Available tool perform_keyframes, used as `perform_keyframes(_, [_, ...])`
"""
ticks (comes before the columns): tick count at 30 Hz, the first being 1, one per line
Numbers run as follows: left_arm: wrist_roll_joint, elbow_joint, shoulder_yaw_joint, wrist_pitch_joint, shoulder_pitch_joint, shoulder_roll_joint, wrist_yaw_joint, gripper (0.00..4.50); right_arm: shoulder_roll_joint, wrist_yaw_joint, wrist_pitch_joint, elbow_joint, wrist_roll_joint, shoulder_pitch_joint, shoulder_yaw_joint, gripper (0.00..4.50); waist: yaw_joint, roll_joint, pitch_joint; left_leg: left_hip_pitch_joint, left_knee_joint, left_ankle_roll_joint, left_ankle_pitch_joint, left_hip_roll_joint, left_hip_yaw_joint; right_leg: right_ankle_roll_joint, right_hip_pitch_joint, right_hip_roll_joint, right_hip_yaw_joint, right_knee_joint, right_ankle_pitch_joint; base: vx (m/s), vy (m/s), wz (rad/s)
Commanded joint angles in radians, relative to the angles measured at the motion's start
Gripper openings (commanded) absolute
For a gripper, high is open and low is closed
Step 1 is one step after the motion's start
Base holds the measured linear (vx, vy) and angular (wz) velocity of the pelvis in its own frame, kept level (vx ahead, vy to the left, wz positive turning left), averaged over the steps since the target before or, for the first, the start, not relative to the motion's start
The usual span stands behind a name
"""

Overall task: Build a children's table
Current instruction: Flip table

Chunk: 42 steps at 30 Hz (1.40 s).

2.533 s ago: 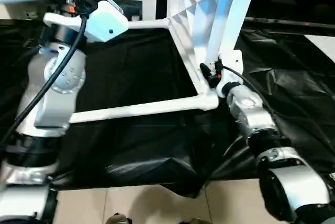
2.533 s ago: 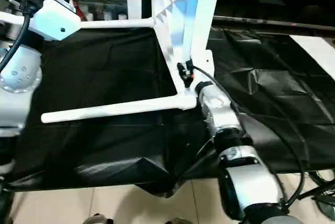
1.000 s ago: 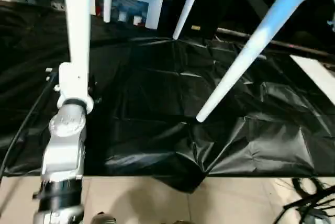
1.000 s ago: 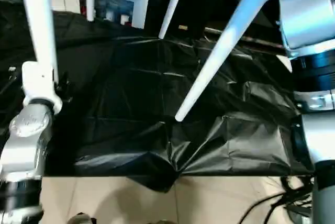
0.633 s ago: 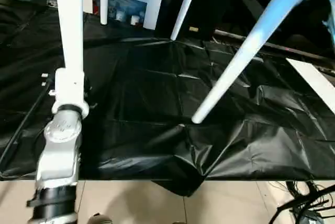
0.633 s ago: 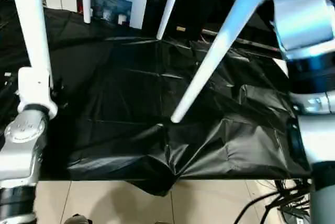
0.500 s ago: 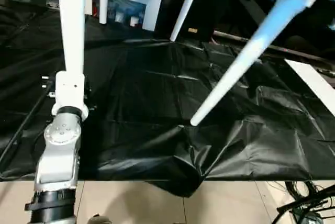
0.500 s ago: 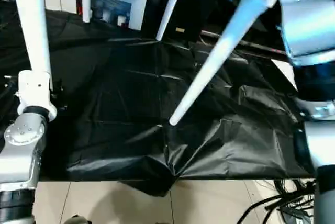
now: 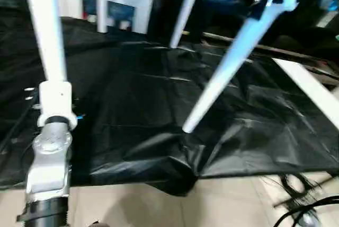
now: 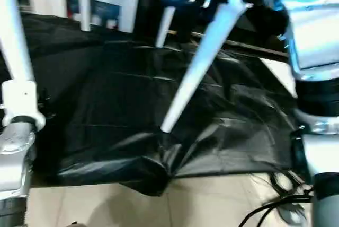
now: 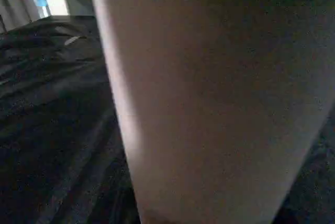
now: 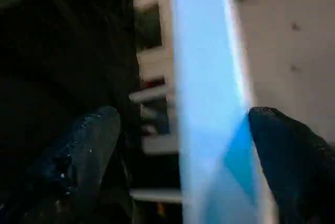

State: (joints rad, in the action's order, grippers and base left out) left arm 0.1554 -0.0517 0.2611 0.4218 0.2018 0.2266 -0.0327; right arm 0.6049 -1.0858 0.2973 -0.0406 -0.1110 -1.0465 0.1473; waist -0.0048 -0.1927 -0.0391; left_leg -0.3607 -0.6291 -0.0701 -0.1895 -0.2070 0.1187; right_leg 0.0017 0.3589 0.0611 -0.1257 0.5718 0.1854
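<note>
**Children's table raised over the black-draped bench [image 9: 132,94].**
Your left tool [image 9: 53,97] grips one white leg [image 9: 45,31]; your right tool [image 12: 180,130] stands wide open around another leg [image 9: 222,73], above crumpled sheeting, beige floor [image 9: 159,208] beyond.

My two black fingers [image 12: 78,156] stand wide apart (touching nothing), a white table leg [image 12: 209,103] between them.
</note>
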Motion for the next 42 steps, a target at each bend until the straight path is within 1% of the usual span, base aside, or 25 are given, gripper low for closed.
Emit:
perform_keyframes(1, [0.023,-0.011,-0.051,0.035,-0.007,-0.014,0.005,1.30,-0.036,-0.078,-0.013,0.006,-0.078,0.062,0.058,4.20,-0.020,0.074,0.013,0.041,0.132,-0.116,-0.841,-0.049,-0.041,-0.050,0.012,0.073,0.013,-0.091,0.507,0.000,0.000,0.00])
perform_keyframes(2, [0.024,-0.015,-0.053,0.036,-0.010,-0.016,0.003,1.30,-0.057,-0.075,-0.017,-0.004,-0.118,0.070,0.033,4.20,-0.028,0.072,0.013,0.033,0.141,-0.117,-0.863,-0.052,-0.046,-0.050,0.000,0.074,0.002,-0.088,0.514,-0.055,-0.007,-0.13])
perform_keyframes(4, [0.025,-0.020,-0.057,0.036,-0.017,-0.018,0.000,1.30,-0.105,-0.058,0.013,-0.031,-0.199,0.084,-0.020,4.20,-0.020,0.072,0.022,0.032,0.144,-0.116,-0.846,-0.058,-0.041,-0.073,-0.013,0.079,0.009,-0.065,0.441,-0.028,-0.003,-0.06])
perform_keyframes(6, [0.019,-0.027,-0.051,0.029,-0.025,-0.023,-0.007,1.65,-0.162,-0.019,0.036,-0.050,-0.268,0.096,-0.077,4.20,-0.016,0.060,0.017,0.041,0.115,-0.106,-0.731,-0.039,-0.030,-0.063,0.010,0.108,0.013,-0.105,0.552,0.000,0.000,0.00])
perform_keyframes(7, [-0.001,-0.038,-0.035,0.028,-0.029,-0.033,-0.006,1.65,-0.184,0.004,0.044,-0.052,-0.292,0.103,-0.099,4.20,-0.012,0.065,0.016,0.046,0.106,-0.101,-0.707,-0.036,-0.029,-0.054,0.013,0.112,0.009,-0.114,0.591,0.000,0.000,0.00])
perform_keyframes(8, [-0.001,-0.038,-0.035,0.028,-0.029,-0.033,-0.006,1.86,-0.184,0.004,0.044,-0.052,-0.292,0.103,-0.099,4.20,-0.016,0.064,0.009,0.052,0.099,-0.090,-0.687,-0.035,-0.027,-0.029,0.019,0.112,-0.008,-0.134,0.658,0.000,0.000,0.00])
perform_keyframes(9, [0.002,-0.053,-0.023,0.037,-0.039,-0.029,-0.018,2.03,-0.214,0.033,0.063,-0.059,-0.327,0.128,-0.126,4.20,-0.024,0.084,0.000,0.055,0.118,-0.093,-0.756,-0.047,-0.035,-0.018,0.008,0.093,-0.040,-0.134,0.633,0.000,0.000,0.00])
perform_keyframes(10, [0.015,-0.058,-0.014,0.039,-0.051,-0.018,-0.033,2.06,-0.227,0.044,0.077,-0.084,-0.348,0.178,-0.125,4.20,-0.016,0.106,0.002,-0.013,0.195,-0.109,-0.865,-0.082,-0.044,-0.048,-0.068,0.066,-0.022,-0.001,0.420,0.000,0.000,0.00])
perform_keyframes(11, [0.017,-0.059,-0.008,0.036,-0.056,-0.012,-0.035,2.11,-0.231,0.049,0.077,-0.096,-0.349,0.207,-0.119,4.20,0.011,0.108,-0.003,-0.052,0.242,-0.114,-0.917,-0.090,-0.024,-0.067,-0.092,0.048,-0.006,0.087,0.283,-0.052,-0.047,0.06])
perform_keyframes(12, [0.018,-0.060,0.000,0.030,-0.064,-0.004,-0.035,2.18,-0.236,0.058,0.072,-0.112,-0.344,0.249,-0.106,4.20,0.068,0.110,-0.014,-0.046,0.261,-0.105,-0.924,-0.060,0.053,-0.074,-0.050,0.016,0.006,0.136,0.195,-0.052,-0.047,0.06])
perform_keyframes(13, [0.017,-0.060,0.002,0.028,-0.066,-0.002,-0.034,2.27,-0.238,0.060,0.070,-0.116,-0.342,0.260,-0.102,4.20,0.039,0.073,0.000,0.001,0.216,-0.085,-0.840,-0.044,0.045,-0.055,-0.022,0.042,0.049,0.096,0.354,0.003,-0.104,0.07])
perform_keyframes(14, [0.015,-0.060,0.009,0.021,-0.073,0.006,-0.029,2.36,-0.252,0.077,0.077,-0.124,-0.352,0.303,-0.097,4.20,0.051,0.027,-0.002,0.082,-0.007,-0.082,-0.491,0.012,0.015,0.044,0.093,0.153,0.075,-0.125,1.028,0.070,-0.098,-0.18])
perform_keyframes(15, [0.014,-0.059,0.013,0.017,-0.078,0.012,-0.026,2.36,-0.263,0.088,0.084,-0.129,-0.360,0.330,-0.096,4.20,0.063,0.035,0.018,0.016,-0.035,-0.023,-0.146,0.015,-0.006,0.051,0.028,0.200,0.134,-0.118,1.099,0.070,-0.098,-0.18])
perform_keyframes(16, [0.009,-0.052,0.023,-0.006,-0.085,0.019,-0.025,2.36,-0.284,0.110,0.079,-0.126,-0.356,0.376,-0.091,4.20,0.083,0.069,0.030,-0.018,0.011,-0.023,-0.097,0.002,-0.016,0.033,-0.021,0.193,0.129,-0.082,0.954,0.110,-0.035,-0.29])
perform_keyframes(17, [0.005,-0.039,0.032,-0.031,-0.089,0.026,-0.024,2.48,-0.304,0.130,0.069,-0.120,-0.349,0.415,-0.087,4.20,0.090,0.092,0.035,-0.008,0.081,-0.064,-0.135,-0.028,-0.009,-0.018,-0.008,0.123,0.081,-0.054,0.649,0.075,-0.014,-0.23])
perform_keyframes(18, [-0.001,-0.015,0.046,-0.076,-0.092,0.034,-0.028,2.48,-0.329,0.158,0.052,-0.106,-0.335,0.459,-0.080,4.20,0.079,0.093,0.047,-0.011,0.098,-0.073,-0.142,-0.035,-0.008,-0.060,-0.009,0.083,0.070,-0.015,0.329,0.075,-0.014,-0.23])
perform_keyframes(19, [-0.007,0.005,0.056,-0.113,-0.092,0.037,-0.034,2.63,-0.343,0.177,0.041,-0.093,-0.325,0.483,-0.076,4.20,0.083,0.112,0.046,-0.008,0.103,-0.068,-0.145,-0.036,-0.010,-0.083,-0.008,0.081,0.071,-0.013,0.235,0.000,0.000,0.00])
perform_keyframes(20, [-0.013,0.028,0.066,-0.153,-0.091,0.041,-0.040,2.72,-0.357,0.196,0.031,-0.080,-0.314,0.505,-0.073,4.20,0.074,0.112,0.041,-0.011,0.109,-0.062,-0.189,-0.034,-0.005,-0.119,-0.008,0.077,0.074,-0.013,0.162,0.000,0.000,0.00])
perform_keyframes(22, [-0.046,0.064,0.084,-0.194,-0.091,0.045,-0.024,2.94,-0.399,0.239,0.006,-0.040,-0.302,0.573,-0.073,4.20,0.071,0.112,0.046,-0.009,0.109,-0.048,-0.178,-0.030,0.005,-0.149,-0.016,0.078,0.077,-0.017,0.113,0.000,0.000,0.00])
perform_keyframes(23, [-0.060,0.068,0.088,-0.202,-0.091,0.043,-0.016,2.94,-0.406,0.248,-0.005,-0.031,-0.295,0.589,-0.072,4.20,0.076,0.134,0.046,-0.008,0.110,-0.052,-0.173,-0.033,0.003,-0.157,-0.016,0.080,0.078,-0.015,0.096,0.000,0.000,0.00])
perform_keyframes(27, [-0.145,0.047,0.104,-0.267,-0.157,0.005,0.053,3.24,-0.440,0.277,-0.076,0.022,-0.270,0.739,-0.058,4.20,0.075,0.125,0.044,-0.010,0.112,-0.046,-0.162,-0.036,0.016,-0.179,-0.024,0.078,0.080,-0.017,0.048,0.000,0.000,0.00])
perform_keyframes(28, [-0.145,0.047,0.104,-0.267,-0.157,0.005,0.053,3.31,-0.440,0.277,-0.076,0.022,-0.270,0.739,-0.058,4.20,0.079,0.142,0.043,-0.010,0.114,-0.047,-0.162,-0.037,0.013,-0.182,-0.024,0.078,0.081,-0.014,0.041,0.000,0.000,0.00])
perform_keyframes(30, [-0.158,0.029,0.094,-0.277,-0.198,-0.004,0.077,3.50,-0.432,0.279,-0.080,0.026,-0.262,0.778,-0.057,4.20,0.075,0.132,0.039,-0.009,0.117,-0.039,-0.185,-0.038,0.019,-0.178,-0.025,0.075,0.082,-0.020,0.056,0.000,0.000,0.00])
perform_keyframes(37, [-0.149,-0.031,0.126,-0.316,-0.337,-0.043,0.022,3.93,-0.420,0.285,-0.125,0.023,-0.232,0.843,-0.042,4.20,0.075,0.130,0.029,0.003,0.118,-0.028,-0.284,-0.040,0.028,-0.140,-0.010,0.075,0.091,-0.043,0.250,0.000,0.000,0.00])
perform_keyframes(42, [-0.227,-0.105,0.122,-0.411,-0.450,-0.085,0.103,4.40,-0.401,0.277,-0.168,0.080,-0.204,0.885,-0.037,4.20,0.085,0.128,0.024,0.004,0.121,-0.026,-0.322,-0.042,0.028,-0.117,-0.002,0.078,0.092,-0.057,0.340,0.000,0.000,0.00])
